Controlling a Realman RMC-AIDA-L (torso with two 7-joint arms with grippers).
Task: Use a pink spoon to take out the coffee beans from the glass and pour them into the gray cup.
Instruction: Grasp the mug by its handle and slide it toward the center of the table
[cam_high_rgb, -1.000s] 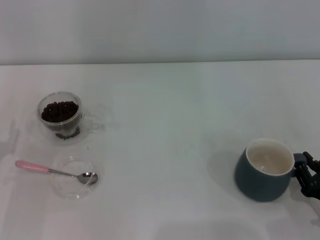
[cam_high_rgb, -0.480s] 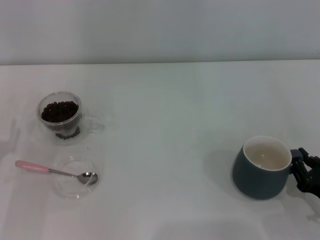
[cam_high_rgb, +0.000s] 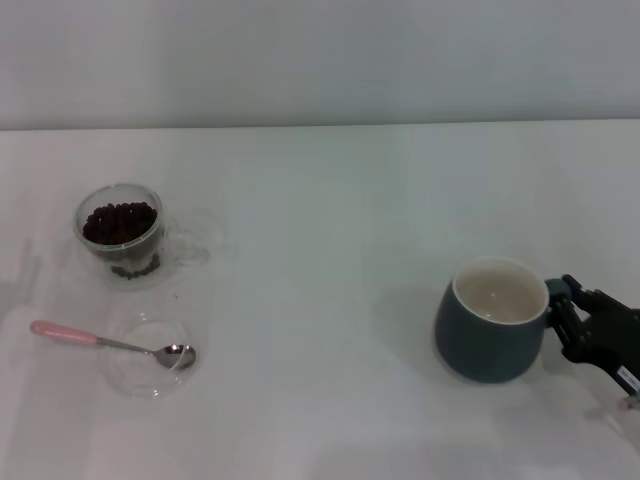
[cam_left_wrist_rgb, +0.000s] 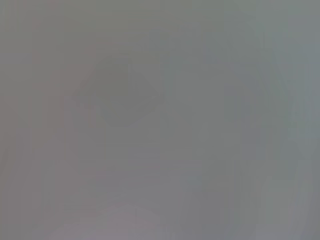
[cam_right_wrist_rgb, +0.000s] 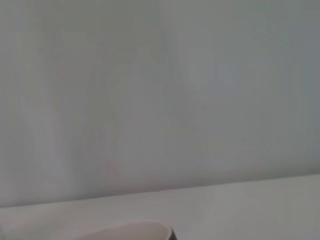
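Note:
The gray cup (cam_high_rgb: 489, 330), dark blue-gray with an off-white empty inside, stands at the right of the white table. My right gripper (cam_high_rgb: 563, 308) is shut on its handle from the right. The cup's rim shows at the edge of the right wrist view (cam_right_wrist_rgb: 131, 232). The glass (cam_high_rgb: 121, 238), holding the coffee beans (cam_high_rgb: 120, 221), stands at the far left. The pink spoon (cam_high_rgb: 98, 341) lies in front of it, its silver bowl resting in a shallow clear dish (cam_high_rgb: 148, 360). My left gripper is out of view.
The white table (cam_high_rgb: 320, 220) runs back to a pale wall. Open tabletop lies between the glass and the gray cup. The left wrist view shows only a flat grey surface.
My right gripper has moved the gray cup leftward and slightly farther back on the table. The glass, the spoon and the dish have not moved.

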